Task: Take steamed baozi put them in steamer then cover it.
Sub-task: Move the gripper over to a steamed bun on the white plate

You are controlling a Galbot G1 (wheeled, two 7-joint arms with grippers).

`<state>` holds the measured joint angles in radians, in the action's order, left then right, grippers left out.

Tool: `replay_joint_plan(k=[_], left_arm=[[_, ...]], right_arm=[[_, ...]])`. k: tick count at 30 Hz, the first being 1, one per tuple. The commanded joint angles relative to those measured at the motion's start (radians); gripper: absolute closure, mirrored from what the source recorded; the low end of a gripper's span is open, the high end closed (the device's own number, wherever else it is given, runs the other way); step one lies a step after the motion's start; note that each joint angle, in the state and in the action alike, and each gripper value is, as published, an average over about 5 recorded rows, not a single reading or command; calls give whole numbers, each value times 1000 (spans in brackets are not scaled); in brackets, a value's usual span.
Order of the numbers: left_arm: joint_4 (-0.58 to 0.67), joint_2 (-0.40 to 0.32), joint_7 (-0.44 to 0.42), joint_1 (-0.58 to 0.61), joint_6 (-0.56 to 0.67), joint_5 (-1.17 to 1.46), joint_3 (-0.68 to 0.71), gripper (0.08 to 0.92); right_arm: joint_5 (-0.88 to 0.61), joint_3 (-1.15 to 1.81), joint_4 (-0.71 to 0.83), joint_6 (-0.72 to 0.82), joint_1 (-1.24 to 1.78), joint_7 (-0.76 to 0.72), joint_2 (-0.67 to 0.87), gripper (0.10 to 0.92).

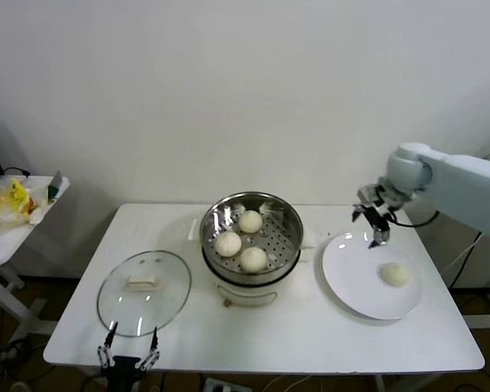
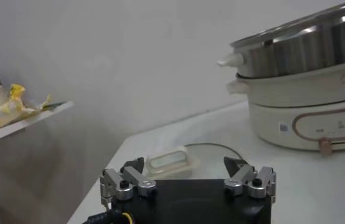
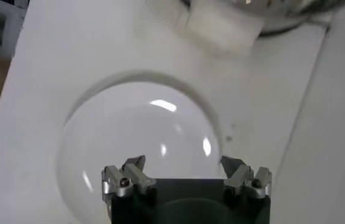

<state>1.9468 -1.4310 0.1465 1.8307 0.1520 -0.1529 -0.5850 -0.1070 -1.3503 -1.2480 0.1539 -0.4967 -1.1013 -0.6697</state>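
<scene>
The steel steamer (image 1: pixel 282 214) stands mid-table on its white base with three baozi (image 1: pixel 241 238) on its perforated tray. It also shows in the left wrist view (image 2: pixel 306 55). A fourth baozi (image 1: pixel 394 273) lies on the white plate (image 1: pixel 351 282) at the right. My right gripper (image 1: pixel 374 222) hangs open and empty above the plate's far edge, up-left of that baozi. In the right wrist view the gripper (image 3: pixel 184 173) is over the bare plate (image 3: pixel 135 122). My left gripper (image 1: pixel 129 354) is open and empty at the table's front edge, just before the glass lid (image 1: pixel 144 291).
The lid's handle (image 2: pixel 170 163) lies between my left fingers in the left wrist view. A small side table (image 1: pixel 8 237) with a yellow bag (image 1: pixel 8 204) stands at the far left. The white table (image 1: pixel 294 343) has bare room at the front.
</scene>
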Motion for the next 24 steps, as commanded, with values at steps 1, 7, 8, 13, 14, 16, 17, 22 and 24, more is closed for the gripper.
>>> replay_joint_plan(k=[1,7,8,13,14,16,17,22,24], left_arm=[[0,-6,2,11,-2,-5,-4,177],[2,-13,3,21,-4,-17,-8,177],[2,-14,4,22,-4,-18,-9,177],[-4,-18,6,23,-5,-25,-10,177],[-5,-19,6,23,-5,-27,-10,177],[-6,-20,6,22,-5,-30,-9,177],[-6,-21,6,22,-5,-32,-9,177],[-8,-24,7,21,-5,-38,-8,177],[-10,-25,7,22,-4,-39,-8,177]], right_arm=[[240,330,169,-8,387,-14,96,203],[301,446,292,-42,472,-23,26,203],[305,449,301,-42,474,-26,19,203],[314,464,335,-46,481,-33,-10,203],[316,468,343,-48,482,-33,-18,203],[319,476,357,-49,484,-32,-34,203],[319,478,363,-49,484,-32,-42,203],[322,489,388,-51,485,-31,-76,203],[325,491,396,-53,485,-30,-87,203]])
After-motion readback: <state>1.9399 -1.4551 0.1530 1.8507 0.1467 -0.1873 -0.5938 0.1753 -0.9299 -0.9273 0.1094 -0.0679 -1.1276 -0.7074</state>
